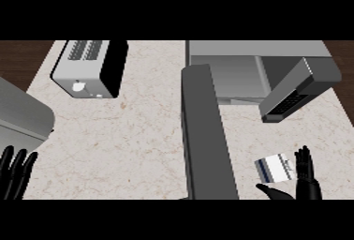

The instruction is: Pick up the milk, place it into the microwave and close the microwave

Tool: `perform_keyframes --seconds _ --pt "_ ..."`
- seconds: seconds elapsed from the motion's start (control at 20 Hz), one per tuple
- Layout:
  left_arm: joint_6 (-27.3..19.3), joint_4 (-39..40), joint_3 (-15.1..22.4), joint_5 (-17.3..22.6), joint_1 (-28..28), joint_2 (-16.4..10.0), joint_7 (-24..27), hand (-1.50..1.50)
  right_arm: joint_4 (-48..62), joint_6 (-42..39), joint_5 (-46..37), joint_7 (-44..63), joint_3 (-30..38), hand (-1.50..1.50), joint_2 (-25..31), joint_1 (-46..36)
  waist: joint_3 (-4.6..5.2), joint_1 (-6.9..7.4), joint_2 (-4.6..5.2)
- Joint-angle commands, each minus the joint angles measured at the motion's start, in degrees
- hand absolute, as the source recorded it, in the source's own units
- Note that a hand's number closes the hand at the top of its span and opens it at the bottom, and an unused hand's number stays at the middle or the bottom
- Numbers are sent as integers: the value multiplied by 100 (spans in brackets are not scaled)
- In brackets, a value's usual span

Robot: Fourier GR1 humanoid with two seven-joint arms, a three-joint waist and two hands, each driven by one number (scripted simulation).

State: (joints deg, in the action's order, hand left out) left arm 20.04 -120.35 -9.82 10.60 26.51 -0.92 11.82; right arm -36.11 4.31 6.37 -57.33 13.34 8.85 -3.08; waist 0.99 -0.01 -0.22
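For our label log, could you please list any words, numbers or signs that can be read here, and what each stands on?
No text can be read.
Markings on the white-and-blue milk carton: too blurred to read.
Marks on the dark keypad panel of the grey microwave: too small to read.

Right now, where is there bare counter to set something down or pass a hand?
The widest bare patch lies on the counter between the toaster, the open door and the left hand. Right of the door it is crowded: the milk, the right hand and the microwave leave only a narrow strip.
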Motion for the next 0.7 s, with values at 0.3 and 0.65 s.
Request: perform_keyframes --seconds 0.3,0.65 --pt "43 136 83 -157 132 88 228 -150 639 -999 409 -926 288 150 -43 -135 -107 48 25" --pt "118 371 -182 31 -219 -11 189 -150 786 -1541 704 -1031 508 150 142 -544 -108 46 34"
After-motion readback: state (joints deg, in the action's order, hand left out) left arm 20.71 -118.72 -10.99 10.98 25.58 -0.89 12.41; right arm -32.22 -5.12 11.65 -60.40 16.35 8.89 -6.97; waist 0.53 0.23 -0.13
